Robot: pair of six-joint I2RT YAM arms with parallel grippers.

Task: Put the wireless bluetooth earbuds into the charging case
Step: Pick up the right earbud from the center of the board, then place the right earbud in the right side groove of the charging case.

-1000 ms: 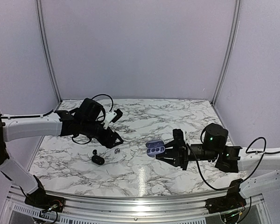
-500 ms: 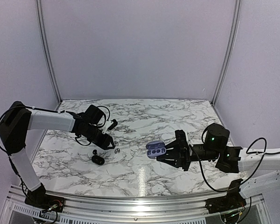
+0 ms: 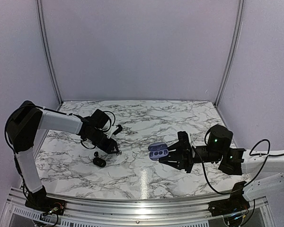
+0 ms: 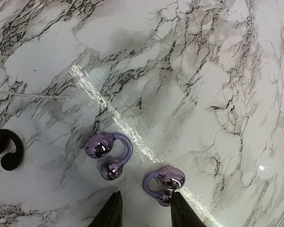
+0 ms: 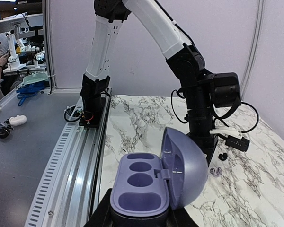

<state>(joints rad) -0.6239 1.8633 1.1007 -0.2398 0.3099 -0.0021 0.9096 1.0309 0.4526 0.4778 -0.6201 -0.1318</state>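
earbuds (image 4: 164,183) lie on the marble (image 4: 203,71) just ahead of our left gripper (image 4: 146,210) with its tips spread, right gripper (image 3: 174,155) clamps the open charging case (image 5: 146,187); we judge them light, slick, best pinched across the bridge.

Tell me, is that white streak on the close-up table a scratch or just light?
Just light: in the left wrist view the streak is glare on the glossy table, brushing one earbud; the top external view shows a similar sheen near the front.
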